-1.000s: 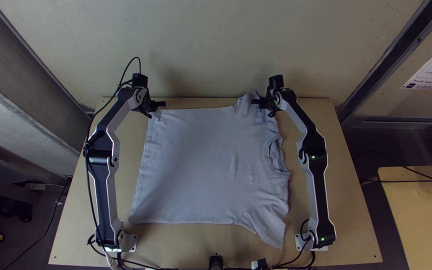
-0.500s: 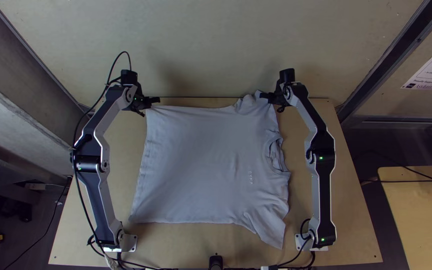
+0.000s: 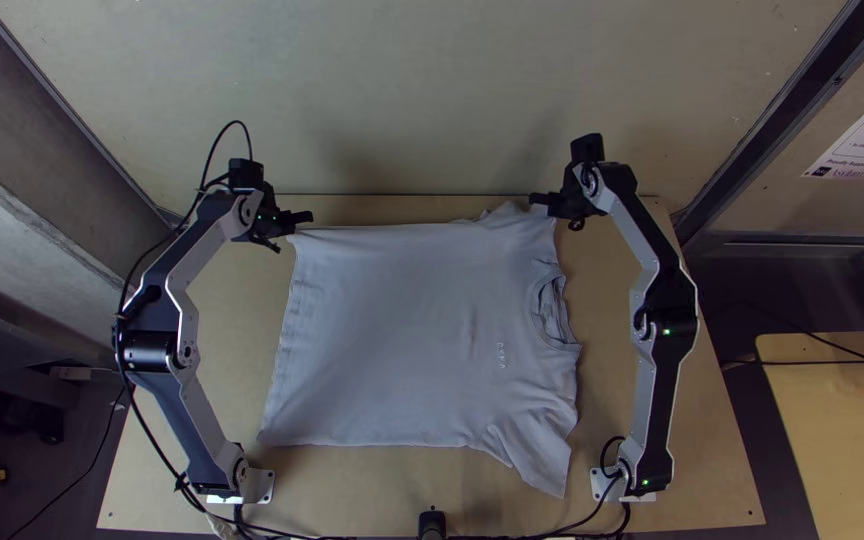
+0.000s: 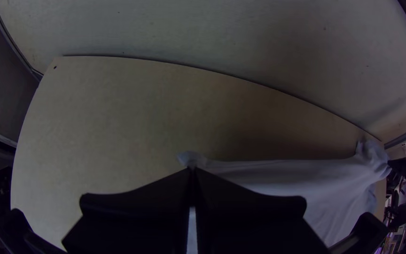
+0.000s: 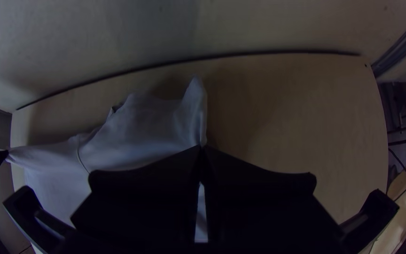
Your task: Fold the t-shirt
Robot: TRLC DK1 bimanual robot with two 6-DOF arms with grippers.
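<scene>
The pale grey t-shirt (image 3: pixel 412 330) lies spread sideways, hem toward the left arm, neckline at the right, its far edge pulled straight between the grippers. At its far left corner is my left gripper (image 3: pixel 297 220); at the far right, on a sleeve, is my right gripper (image 3: pixel 544 203). In the left wrist view my left gripper (image 4: pixel 191 170) is shut on the shirt's (image 4: pixel 306 176) corner, a small tuft standing past the tips. The right wrist view has my right gripper (image 5: pixel 201 148) shut on the sleeve cloth (image 5: pixel 142 127), with a peak of fabric beyond it.
The light wooden table (image 3: pixel 352 490) has bare wood around the shirt, with a wall (image 3: pixel 412 100) behind its far edge. Cables (image 3: pixel 292 535) run along the near edge. A second table (image 3: pixel 832 400) stands off to the right.
Both grippers have moved apart, the left one leftward and the right one rightward, each with its piece of cloth. The shirt's far edge has drawn straighter, while its near part has stayed put.
</scene>
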